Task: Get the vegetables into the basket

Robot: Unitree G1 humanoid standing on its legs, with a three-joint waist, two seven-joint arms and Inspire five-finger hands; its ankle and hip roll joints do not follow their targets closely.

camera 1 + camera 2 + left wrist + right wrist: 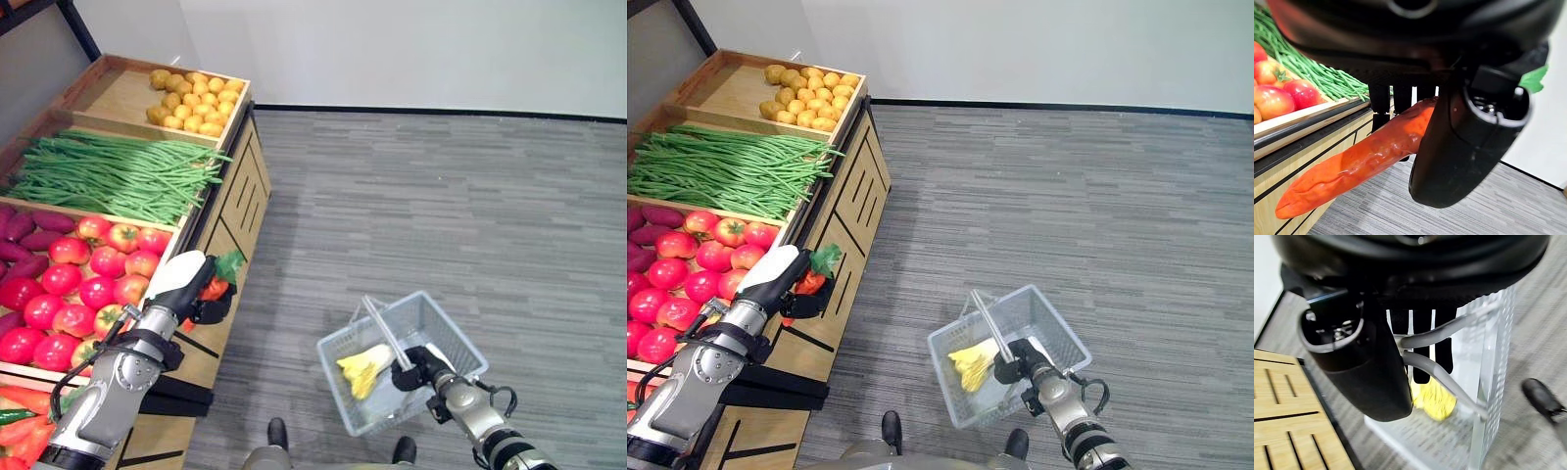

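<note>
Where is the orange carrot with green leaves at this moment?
The orange carrot with green leaves is gripped in the left hand, beside the wooden produce stand's front edge, near the red tomatoes.

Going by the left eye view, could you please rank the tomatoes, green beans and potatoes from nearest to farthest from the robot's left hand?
From the left hand, holding a carrot:
1. Tomatoes, in the bin right beside it.
2. Green beans, next bin back.
3. Potatoes, far bin by the wall.

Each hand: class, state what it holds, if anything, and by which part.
The left hand grips a carrot near its leafy top end. The right hand holds the basket by its grey handles.
</note>
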